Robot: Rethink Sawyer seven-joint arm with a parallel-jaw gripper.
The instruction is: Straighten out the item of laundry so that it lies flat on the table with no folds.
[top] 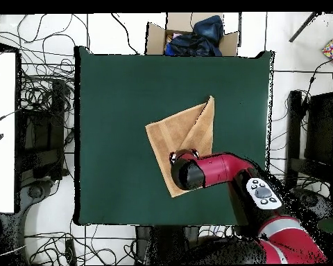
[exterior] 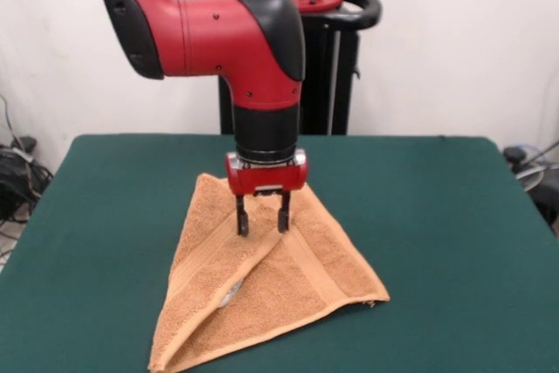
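No writing is legible on me or on the towel [exterior: 262, 290]; its small white tag [exterior: 231, 293] shows no readable print. My gripper [exterior: 260, 224] hangs at the centre of the front view, fingers spread apart, tips at the cloth's raised fold. The towel lies folded into a triangle on the green table [exterior: 437, 216], spreading from beneath my fingers toward the lower left of the frame.

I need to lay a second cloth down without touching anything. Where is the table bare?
The table is bare along both long sides of the towel, between it and the edges, widest on the overhead view's left. A strip is also free toward the cardboard box. The middle is crowded: the claw stands open over the folded towel.
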